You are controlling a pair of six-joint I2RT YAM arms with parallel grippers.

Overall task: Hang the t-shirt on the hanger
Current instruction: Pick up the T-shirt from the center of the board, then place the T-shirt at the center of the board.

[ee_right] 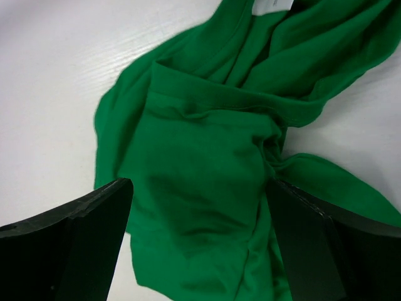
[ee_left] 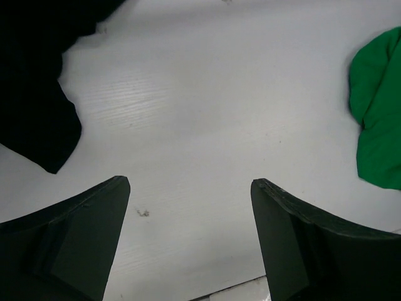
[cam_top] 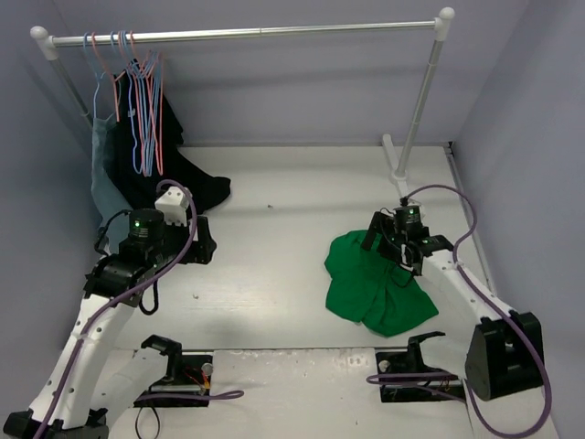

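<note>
The bright green t-shirt (cam_top: 375, 285) lies crumpled on the white table, right of centre. My right gripper (cam_top: 391, 245) is open and hovers just above the shirt's upper part. In the right wrist view the open gripper (ee_right: 200, 182) has its jaws wide apart over the folded cloth (ee_right: 207, 144), holding nothing; a white label (ee_right: 272, 5) shows at the top edge. The pale pink hanger (cam_top: 116, 87) hangs on the rail at back left among blue ones. My left gripper (cam_top: 203, 245) is open and empty over bare table (ee_left: 191, 180); the shirt's edge (ee_left: 379, 106) shows at the right of that view.
A metal rail (cam_top: 247, 35) on a pole (cam_top: 420, 91) spans the back. Blue wire hangers (cam_top: 142, 119), a black garment (cam_top: 174, 178) (ee_left: 31, 81) and a grey-blue garment (cam_top: 103, 178) hang at back left. The black bases of my two arms sit at the near edge.
</note>
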